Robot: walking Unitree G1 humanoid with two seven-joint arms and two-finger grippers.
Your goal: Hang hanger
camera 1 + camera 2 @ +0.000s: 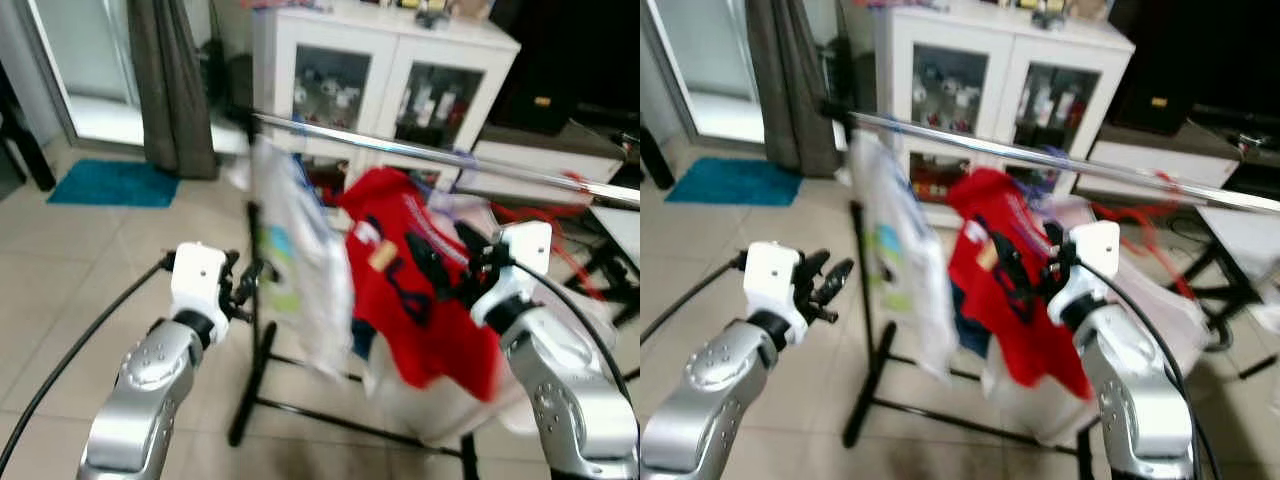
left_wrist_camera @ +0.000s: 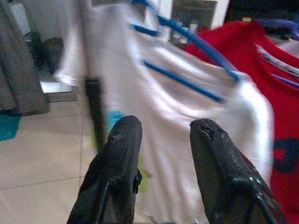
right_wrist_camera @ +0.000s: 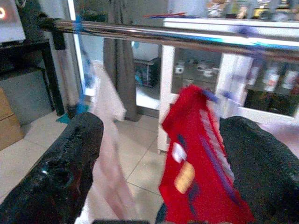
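**Garments on the rail, both claws released**

A white T-shirt (image 1: 295, 260) on a blue plastic hanger (image 2: 187, 56) hangs from the silver metal clothes rail (image 1: 430, 152), just ahead of the left claw (image 1: 245, 285), whose fingers are spread and empty. A red T-shirt (image 1: 415, 290) with blurred dark lettering that cannot be read hangs beside it, before the right claw (image 1: 1025, 270), also spread apart, holding nothing.

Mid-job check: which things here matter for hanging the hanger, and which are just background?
Job:
silver clothes rail
red shirt on the rail
white shirt on a blue hanger
left gripper, open
right gripper, open

Background:
white glass-door cabinet
teal floor mat
grey curtain
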